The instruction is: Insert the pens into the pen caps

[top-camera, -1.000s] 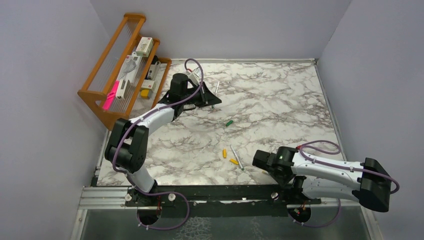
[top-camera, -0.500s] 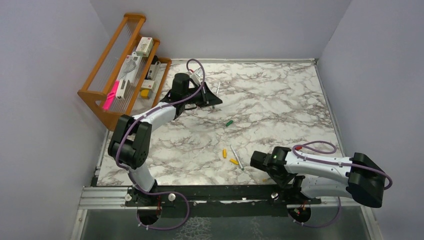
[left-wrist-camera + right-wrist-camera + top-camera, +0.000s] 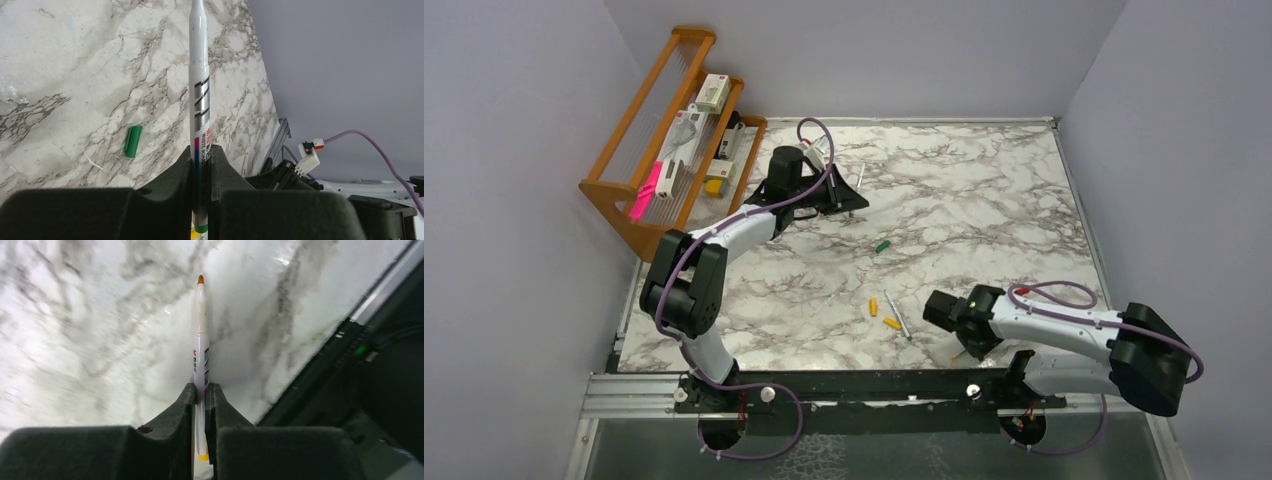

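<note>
Left gripper (image 3: 201,156) clamped on a green-ended pen (image 3: 199,75), far left above the marble (image 3: 60,60); green cap (image 3: 133,141) lies loose nearby. Mid-table, orange caps (image 3: 873,306) and a third pen (image 3: 897,316) lie separate, so I judge nothing capped yet. Right gripper (image 3: 200,392), jaws apart a second ago, now pinches an orange-tipped pen (image 3: 201,330) by the near edge.

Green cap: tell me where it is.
In the top view the green cap lies loose near centre, right of the left hand, beyond the two orange caps.
</note>
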Available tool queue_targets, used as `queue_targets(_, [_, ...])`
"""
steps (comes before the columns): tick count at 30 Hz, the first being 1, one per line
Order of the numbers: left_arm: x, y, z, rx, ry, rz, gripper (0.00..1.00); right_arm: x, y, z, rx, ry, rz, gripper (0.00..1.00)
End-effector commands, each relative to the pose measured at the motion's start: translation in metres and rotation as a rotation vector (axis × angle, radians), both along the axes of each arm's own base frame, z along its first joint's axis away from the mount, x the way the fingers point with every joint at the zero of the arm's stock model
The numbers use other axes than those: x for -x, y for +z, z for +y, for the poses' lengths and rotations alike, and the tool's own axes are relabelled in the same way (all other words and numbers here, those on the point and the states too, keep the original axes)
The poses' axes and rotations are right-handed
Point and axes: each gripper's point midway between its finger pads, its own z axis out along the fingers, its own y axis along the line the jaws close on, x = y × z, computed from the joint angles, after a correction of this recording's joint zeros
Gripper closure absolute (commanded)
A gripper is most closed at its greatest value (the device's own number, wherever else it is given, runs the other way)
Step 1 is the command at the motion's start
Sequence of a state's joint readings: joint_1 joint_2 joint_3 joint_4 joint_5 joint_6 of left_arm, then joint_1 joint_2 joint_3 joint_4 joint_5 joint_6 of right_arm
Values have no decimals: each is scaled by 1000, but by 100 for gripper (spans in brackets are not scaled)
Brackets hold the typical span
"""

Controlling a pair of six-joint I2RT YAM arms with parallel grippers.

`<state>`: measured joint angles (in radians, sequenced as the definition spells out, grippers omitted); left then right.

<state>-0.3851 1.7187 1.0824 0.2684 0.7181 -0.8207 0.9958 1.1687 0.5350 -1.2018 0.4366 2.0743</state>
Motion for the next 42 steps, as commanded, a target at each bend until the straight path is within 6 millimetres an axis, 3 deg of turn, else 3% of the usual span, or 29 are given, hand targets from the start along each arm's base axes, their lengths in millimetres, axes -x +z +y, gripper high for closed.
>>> queue_targets(1, [-1, 15, 0, 19, -22, -47, 100, -70, 8, 29, -73, -102, -229, 99])
queue_targets(4, [-2, 11, 2, 0, -19, -50, 100, -105, 20, 47, 17, 59, -220, 99])
queue_targets(10, [-5, 25, 18, -46, 15, -107, 100, -168, 37, 84, 98, 300, -254, 99])
queue_targets(16, [-15, 29, 38, -82, 59, -130, 100, -210, 29, 96, -5, 384, -282, 99])
queue_targets(21, [-23, 30, 48, -125, 81, -147, 100, -223, 13, 102, -53, 497, -215, 94])
queue_targets(26, [-29, 26, 50, -130, 87, -129, 100, -240, 23, 122, -86, 619, -251, 93])
queue_targets(31, [-34, 17, 54, -175, 96, -120, 100, -247, 45, 124, -61, 642, -236, 78])
queue_targets(37, [-34, 11, 59, -204, 100, -120, 100, -258, 66, 138, -98, 656, -277, 44])
queue_targets(42, [-33, 9, 60, -207, 100, -118, 100, -266, 63, 163, -162, 721, -216, 39])
